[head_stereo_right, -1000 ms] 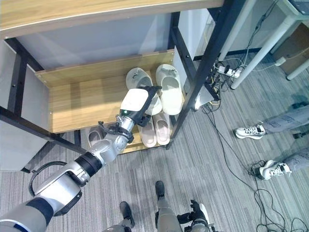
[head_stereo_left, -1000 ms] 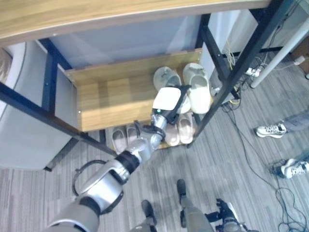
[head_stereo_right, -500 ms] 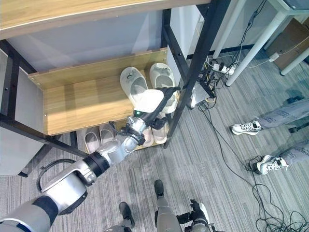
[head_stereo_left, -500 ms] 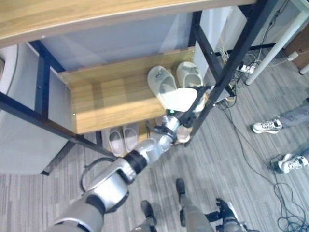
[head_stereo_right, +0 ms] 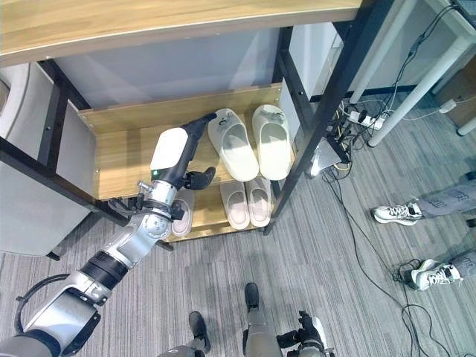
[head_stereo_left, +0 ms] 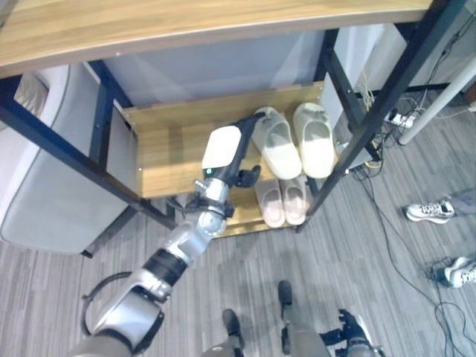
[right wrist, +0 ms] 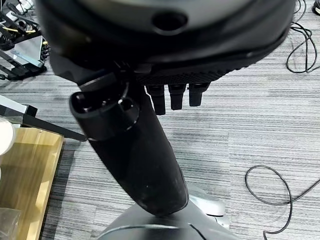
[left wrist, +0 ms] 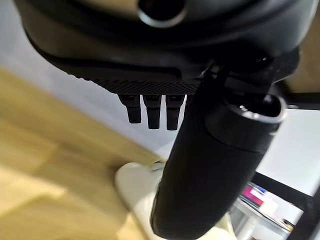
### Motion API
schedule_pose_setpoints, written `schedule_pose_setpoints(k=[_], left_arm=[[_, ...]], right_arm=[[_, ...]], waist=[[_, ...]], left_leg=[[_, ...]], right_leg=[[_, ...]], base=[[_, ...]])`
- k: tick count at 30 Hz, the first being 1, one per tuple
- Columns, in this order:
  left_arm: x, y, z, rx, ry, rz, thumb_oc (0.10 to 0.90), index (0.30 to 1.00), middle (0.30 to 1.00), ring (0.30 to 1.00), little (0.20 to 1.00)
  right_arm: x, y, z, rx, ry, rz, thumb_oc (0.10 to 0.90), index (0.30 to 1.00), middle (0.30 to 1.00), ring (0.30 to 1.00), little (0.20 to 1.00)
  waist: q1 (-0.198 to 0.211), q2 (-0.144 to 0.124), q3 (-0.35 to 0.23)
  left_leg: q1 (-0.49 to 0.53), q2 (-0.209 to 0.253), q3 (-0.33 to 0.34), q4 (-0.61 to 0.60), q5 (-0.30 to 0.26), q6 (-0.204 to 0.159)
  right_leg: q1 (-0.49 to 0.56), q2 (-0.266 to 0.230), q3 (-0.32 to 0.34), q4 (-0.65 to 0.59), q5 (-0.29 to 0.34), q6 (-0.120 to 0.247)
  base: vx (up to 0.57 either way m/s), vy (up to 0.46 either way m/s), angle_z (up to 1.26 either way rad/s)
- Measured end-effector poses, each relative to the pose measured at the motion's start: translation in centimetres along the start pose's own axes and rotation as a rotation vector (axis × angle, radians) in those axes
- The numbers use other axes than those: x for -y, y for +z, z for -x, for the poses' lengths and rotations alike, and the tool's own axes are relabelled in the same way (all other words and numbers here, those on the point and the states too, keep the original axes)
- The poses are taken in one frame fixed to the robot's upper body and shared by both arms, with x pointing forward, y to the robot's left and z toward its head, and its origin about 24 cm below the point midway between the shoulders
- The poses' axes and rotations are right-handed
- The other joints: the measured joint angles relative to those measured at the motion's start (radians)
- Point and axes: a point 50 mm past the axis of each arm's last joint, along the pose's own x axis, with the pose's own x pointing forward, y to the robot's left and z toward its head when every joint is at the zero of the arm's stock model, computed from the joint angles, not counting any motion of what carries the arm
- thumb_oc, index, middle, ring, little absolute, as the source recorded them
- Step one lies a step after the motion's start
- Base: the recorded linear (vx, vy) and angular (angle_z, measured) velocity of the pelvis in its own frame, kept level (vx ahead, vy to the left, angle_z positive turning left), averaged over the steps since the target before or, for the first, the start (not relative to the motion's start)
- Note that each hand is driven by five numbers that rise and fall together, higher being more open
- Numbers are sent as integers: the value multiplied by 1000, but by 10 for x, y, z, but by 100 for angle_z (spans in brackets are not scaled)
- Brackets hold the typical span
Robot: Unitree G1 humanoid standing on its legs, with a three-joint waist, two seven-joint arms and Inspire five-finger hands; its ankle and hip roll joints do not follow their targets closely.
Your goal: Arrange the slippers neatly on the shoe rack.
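Sitting on the shelf (head_stereo_right: 126,160): two cream slippers (head_stereo_right: 253,143) (left hand (head_stereo_right: 178,152) beside).

Right hand (right wrist: 150,165) seen close up, fingers relaxed, empty, above grey striped carpet (right wrist: 250,120); wooden shelf corner (right wrist: 25,175) at lower left.

Looks like an office or lab: grey carpet floor (head_stereo_right: 357,282), power strip (head_stereo_right: 366,119), a bystander's sneakers (head_stereo_right: 394,214).

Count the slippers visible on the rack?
5: two cream slippers on the middle shelf, three pinkish slippers on the bottom shelf. The left hand may hide more.
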Motion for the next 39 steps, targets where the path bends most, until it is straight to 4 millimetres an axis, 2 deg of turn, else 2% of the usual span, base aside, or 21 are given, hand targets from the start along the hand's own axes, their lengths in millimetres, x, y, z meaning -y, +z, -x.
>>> schedule_pose_setpoints(k=[3, 5, 8, 11, 14, 17, 18, 19, 20, 21, 23, 29, 35, 39], left_arm=[[18, -26, 7, -211, -47, 104, 800, 900, 900, 900, 900], [22, -37, 11, -277, -55, 119, 800, 900, 900, 900, 900], [22, -28, -5, -292, -63, 164, 800, 900, 900, 900, 900], [23, -18, -18, -265, -107, 157, 800, 900, 900, 900, 900], [24, -16, -21, -280, -114, 207, 800, 900, 900, 900, 900], [23, -10, -30, -305, -97, 276, 800, 900, 900, 900, 900], [21, -9, -34, -310, -89, 287, 800, 900, 900, 900, 900], [17, -5, -40, -296, -93, 288, 800, 900, 900, 900, 900], [17, 0, -43, -291, -98, 315, 800, 900, 900, 900, 900], [18, 2, -44, -289, -100, 330, 800, 900, 900, 900, 900], [19, 14, -50, -280, -99, 382, 800, 900, 900, 900, 900], [23, 16, -50, -301, -131, 487, 800, 900, 900, 900, 900], [29, 20, -48, -260, -176, 401, 800, 900, 900, 900, 900], [25, 17, -48, -249, -178, 356, 800, 900, 900, 900, 900]], right_arm=[[-1, 2, 0, 0, 2, -1, 800, 900, 900, 900, 900], [-2, 2, 0, -3, 5, -1, 800, 900, 900, 900, 900], [-3, -1, 0, -15, 9, 13, 800, 900, 900, 900, 900], [-4, 2, 0, -2, 18, 38, 800, 900, 900, 900, 900], [-10, 4, 1, 2, 35, 39, 800, 900, 900, 900, 900], [-12, 9, 0, 17, 43, 56, 800, 900, 900, 900, 900], [-12, 11, 0, 21, 43, 61, 800, 900, 900, 900, 900], [-13, 12, 0, 21, 46, 63, 800, 900, 900, 900, 900], [-16, 12, 0, 18, 53, 65, 800, 900, 900, 900, 900], [-17, 12, 0, 18, 55, 64, 800, 900, 900, 900, 900], [-17, 12, 0, 20, 55, 64, 800, 900, 900, 900, 900], [-16, 14, 0, 25, 54, 62, 800, 900, 900, 900, 900], [-15, 8, 0, 3, 56, 62, 800, 900, 900, 900, 900], [-15, 5, 1, -6, 65, 63, 800, 900, 900, 900, 900]], waist=[[-18, -1, 0], [-28, -2, -1], [-24, -4, -2], [-17, -16, -14], [-18, -45, -31], [-19, -59, -40], [-21, -60, -40], [-30, -68, -46], [-47, -82, -55], [-53, -85, -58], [-53, -83, -58], [-40, -81, -59], [-40, -80, -58], [-45, -77, -57]], left_leg=[[-2, 0, 3, 0, -1, 0], [-6, 0, 4, 0, -2, 0], [-11, -1, 3, 0, -2, -1], [-38, -5, 0, 0, -1, -4], [-48, -10, 4, 0, 1, -4], [-61, -2, 19, 0, 2, -1], [-65, 4, 28, 0, 4, 6], [-70, -1, 31, 0, 6, 14], [-72, -15, 26, 0, 0, 10], [-72, -18, 25, 0, 1, 14], [-78, -16, 32, 0, 1, 15], [-79, -20, 26, 0, -3, 17], [-73, -33, 28, 0, -4, 21], [-62, -29, 29, 0, -4, 22]], right_leg=[[-3, 1, 2, 0, 4, -3], [-7, 1, 3, 0, 1, 1], [-12, -1, 2, 0, -9, 12], [-40, -9, 0, 3, -14, 7], [-62, -14, 4, 16, -20, 12], [-88, -16, -2, 28, -69, 53], [-92, -16, -16, 40, -79, 55], [-104, -25, -35, 57, -78, 51], [-112, -36, -32, 64, -42, 33], [-113, -37, -27, 63, -23, 23], [-113, -29, -17, 38, 1, 8], [-106, -31, -19, 29, 10, 8], [-104, -43, -15, 36, 10, 12], [-92, -42, -15, 30, 9, 13]], base=[[3, 5, -1], [0, 0, 0], [2, 6, 2], [9, 7, 4], [22, 1, -1], [28, 7, -11], [18, 6, -18], [32, 12, -5], [22, 7, 3], [20, 8, -3], [8, 6, -16], [7, 9, 2], [0, 0, 0], [0, 0, 0]])
